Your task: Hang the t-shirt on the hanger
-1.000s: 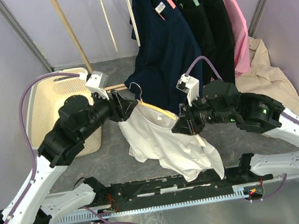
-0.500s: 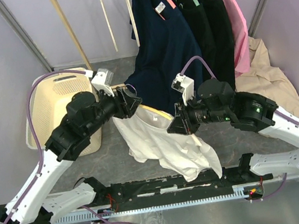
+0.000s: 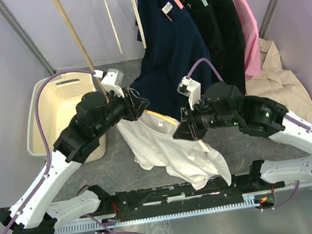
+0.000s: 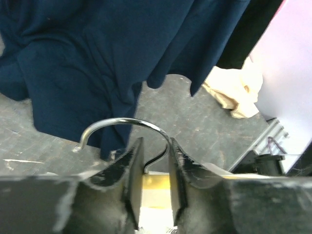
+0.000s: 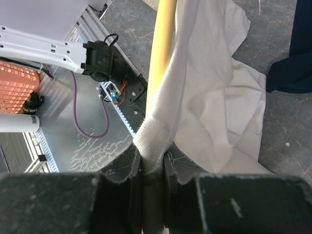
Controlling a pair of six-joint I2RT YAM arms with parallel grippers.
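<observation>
T-shirt (image 3: 167, 151): hung in the air over the middle of the tabletop, between the two grippers, with the loose lower part drooping toward the near edge. Looked partly threaded onto the hanger.

Hanger (image 3: 165, 118): held off the table, tilted, with one yellow arm showing inside the shirt's opening. Silver hook (image 4: 122, 124) pointed toward the far edge.

Left gripper (image 4: 153, 156): clenched on the hanger's neck just under the hook, with yellow plastic visible between the jaws.

Right gripper (image 5: 152, 161): clamped on a thick ribbed band of the white cloth, right against the yellow arm. Could not tell whether the arm itself was pinched too.

Cloth, judged: light, soft and limp, apt to sag and bunch wherever unsupported. Not fragile.

Hanger, judged: slim, stiff and smooth, so likely to let cotton slide off a tilted arm.

Best hold, judged: on the ribbed band or a seam, where doubled fabric gives the pads something to bite. For the hanger, at the neck below the hook.

Risk, judged: shirt slipping off the low arm if released before the shoulder is seated.

Surroundings: navy shirt (image 3: 172, 49) hanging at the far edge, cream laundry basket (image 3: 42, 111) by the left edge, beige garment (image 3: 275, 80) by the right edge.
</observation>
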